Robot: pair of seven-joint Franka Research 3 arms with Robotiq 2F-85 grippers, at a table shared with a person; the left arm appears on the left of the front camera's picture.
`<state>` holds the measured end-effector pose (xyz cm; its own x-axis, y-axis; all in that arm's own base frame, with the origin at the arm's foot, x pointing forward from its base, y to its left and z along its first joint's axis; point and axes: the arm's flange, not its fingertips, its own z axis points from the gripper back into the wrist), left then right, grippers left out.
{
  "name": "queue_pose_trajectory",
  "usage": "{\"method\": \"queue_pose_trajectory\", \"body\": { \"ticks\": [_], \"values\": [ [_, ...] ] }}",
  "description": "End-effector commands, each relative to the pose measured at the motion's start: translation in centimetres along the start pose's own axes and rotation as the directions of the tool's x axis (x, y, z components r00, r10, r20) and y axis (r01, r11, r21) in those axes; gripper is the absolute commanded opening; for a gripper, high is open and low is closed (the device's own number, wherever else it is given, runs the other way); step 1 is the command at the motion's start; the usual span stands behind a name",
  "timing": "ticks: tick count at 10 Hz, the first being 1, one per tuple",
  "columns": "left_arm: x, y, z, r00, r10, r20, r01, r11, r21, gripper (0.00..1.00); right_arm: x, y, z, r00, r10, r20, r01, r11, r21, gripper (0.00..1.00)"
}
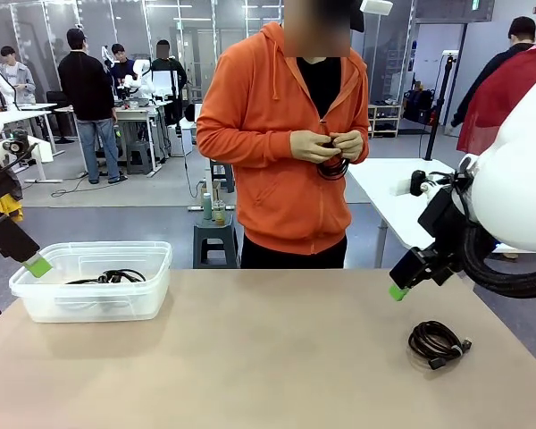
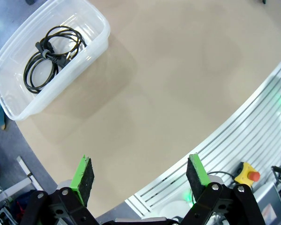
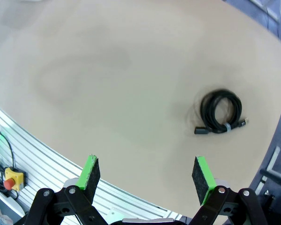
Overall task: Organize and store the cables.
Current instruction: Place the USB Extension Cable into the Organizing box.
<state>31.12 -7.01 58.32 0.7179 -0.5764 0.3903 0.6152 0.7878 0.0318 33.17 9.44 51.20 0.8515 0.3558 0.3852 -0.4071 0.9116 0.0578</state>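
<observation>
One coiled black cable (image 1: 438, 342) lies on the tan table (image 1: 250, 357) at the right front; the right wrist view shows this cable (image 3: 220, 113) with a plug at its end. Two more cables (image 1: 112, 276) rest in a clear plastic bin (image 1: 89, 299) at the table's left. From the left wrist, those cables (image 2: 49, 56) sit inside the bin (image 2: 96, 44). A person in an orange hoodie holds another black cable (image 1: 333, 166) in both hands. My left gripper (image 1: 37, 264) (image 2: 140, 180) hovers open beside the bin. My right gripper (image 1: 398, 291) (image 3: 147, 176) hangs open above the table, left of the loose cable.
A yellow box with a red stop button (image 2: 248, 174) (image 3: 9, 178) sits below the table's near edge. Behind the person stand a grey stool (image 1: 216, 237) and a white table (image 1: 393, 192). Bare tabletop lies between the bin and the loose cable.
</observation>
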Motion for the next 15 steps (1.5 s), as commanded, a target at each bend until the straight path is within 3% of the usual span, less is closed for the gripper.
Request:
{"method": "queue_pose_trajectory", "body": {
  "ticks": [1,3,6,8,9,10,11,14,15],
  "values": [
    [0.2,-0.1,0.1,1.0,0.001,-0.006,-0.001,1.0,0.014,1.0,0.7,-3.9,-1.6,0.981,-0.172,-0.087,0.168,0.985,-0.042,1.0],
    [0.2,-0.1,0.1,1.0,0.001,-0.006,-0.001,1.0,0.014,1.0,1.0,-7.0,-4.2,0.928,-0.349,-0.132,0.34,0.936,-0.088,1.0],
    [0.2,-0.1,0.1,1.0,0.001,-0.006,-0.001,1.0,0.014,1.0,1.3,-11.0,-7.1,0.78,-0.595,-0.194,0.568,0.803,-0.18,1.0],
    [0.2,-0.1,0.1,1.0,0.001,-0.006,-0.001,1.0,0.014,1.0,1.6,-12.4,-8.4,0.695,-0.702,-0.155,0.664,0.709,-0.236,1.0],
    [0.2,-0.1,0.1,1.0,0.001,-0.006,-0.001,1.0,0.014,1.0,1.9,-12.8,-8.5,0.705,-0.7,-0.116,0.661,0.707,-0.252,1.0],
    [0.2,-0.1,0.1,1.0,0.001,-0.006,-0.001,1.0,0.014,1.0,2.1,-12.3,-6.4,0.789,-0.609,-0.078,0.589,0.786,-0.187,1.0],
    [0.2,-0.1,0.1,1.0,0.001,-0.006,-0.001,1.0,0.014,1.0,0.9,-13.2,-8.6,0.715,-0.68,-0.161,0.65,0.732,-0.206,1.0],
    [0.2,-0.1,0.1,1.0,0.001,-0.006,-0.001,1.0,0.014,1.0,1.4,-13.1,-7.9,0.727,-0.673,-0.139,0.644,0.738,-0.202,1.0],
    [0.2,-0.1,0.1,1.0,0.001,-0.006,-0.001,1.0,0.014,1.0,1.7,-14.0,-9.7,0.703,-0.689,-0.174,0.654,0.723,-0.224,1.0]
  ]
}}
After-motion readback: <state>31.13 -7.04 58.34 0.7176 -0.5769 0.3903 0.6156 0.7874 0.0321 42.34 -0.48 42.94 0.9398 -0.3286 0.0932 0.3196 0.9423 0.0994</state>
